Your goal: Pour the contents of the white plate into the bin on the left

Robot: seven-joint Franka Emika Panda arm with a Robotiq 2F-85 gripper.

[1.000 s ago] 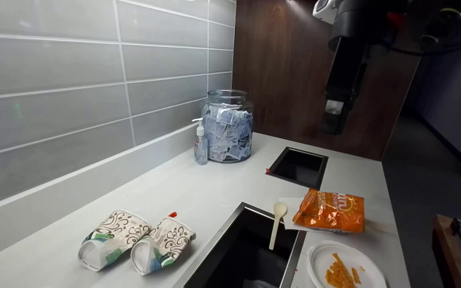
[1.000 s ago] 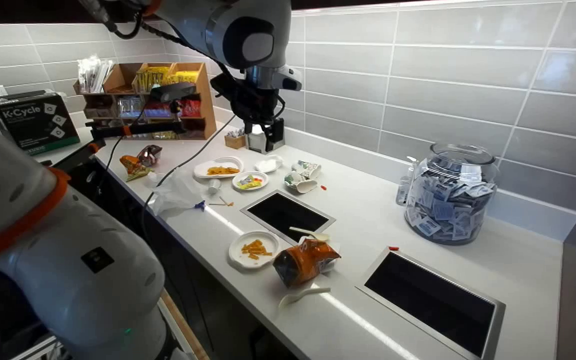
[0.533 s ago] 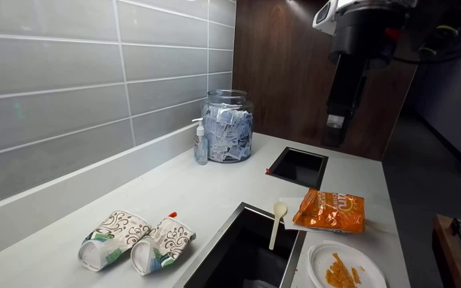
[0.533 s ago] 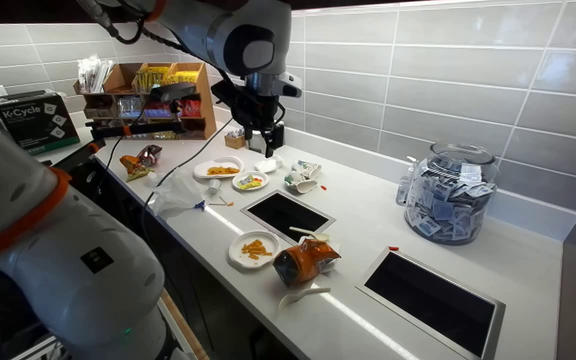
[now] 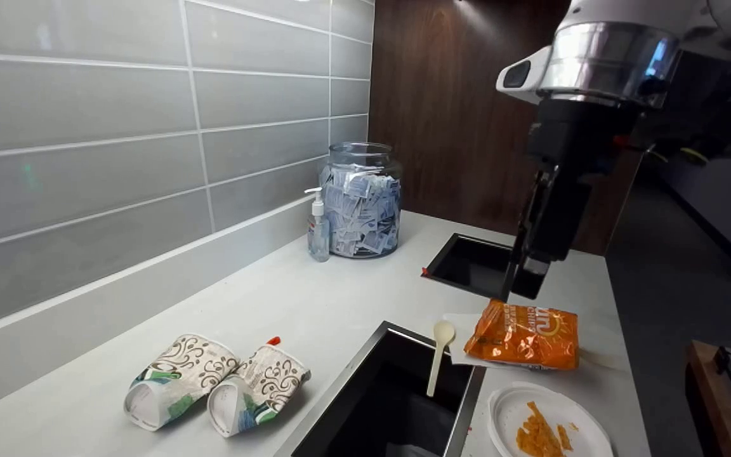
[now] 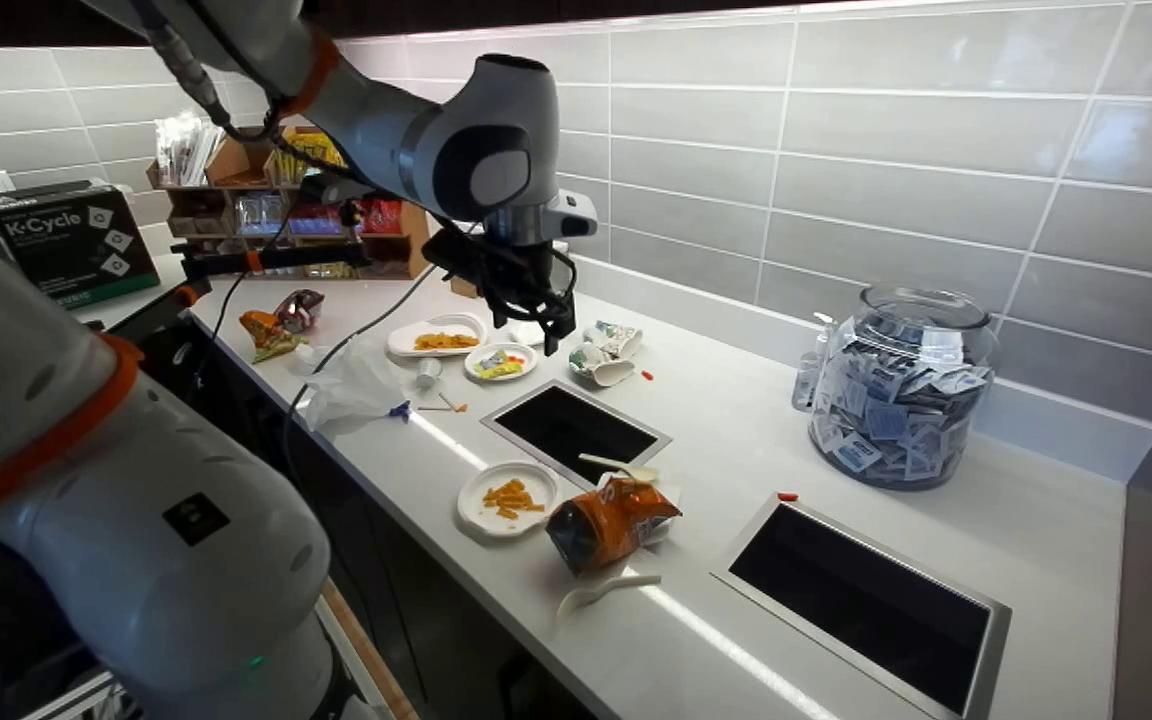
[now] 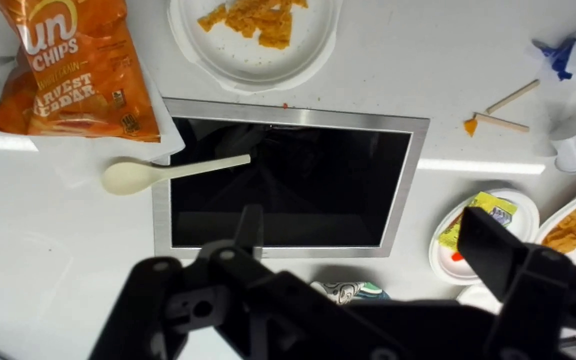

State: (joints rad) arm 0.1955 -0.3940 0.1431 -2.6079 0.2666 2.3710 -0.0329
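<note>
A white round plate [image 5: 510, 411] with broken orange chips lies on the counter, near its front edge. It also shows in an exterior view [image 6: 476, 505] and at the top of the wrist view [image 7: 253, 70]. Beside it is a metal-framed bin opening [image 6: 561, 425], the left of two there; it also shows in an exterior view [image 5: 397, 387] and the wrist view [image 7: 298, 175]. My gripper [image 7: 362, 225] is open and empty, in the air above the counter around the bin's back edge. It also shows in both exterior views [image 5: 524, 282] [image 6: 528, 335]. It is apart from the plate.
An orange chip bag [image 6: 616, 520] and a pale spoon [image 7: 133, 177] lie beside the bin, the spoon's handle over the opening. Crushed paper cups [image 5: 181, 374], a small plate with a yellow packet [image 6: 486, 372], an oval chip plate [image 6: 404, 342] and a glass jar [image 6: 901, 400] stand around.
My arm and gripper have moved down toward the counter, with the gripper tilting a little. The plate, the bag and the spoon have not moved.
</note>
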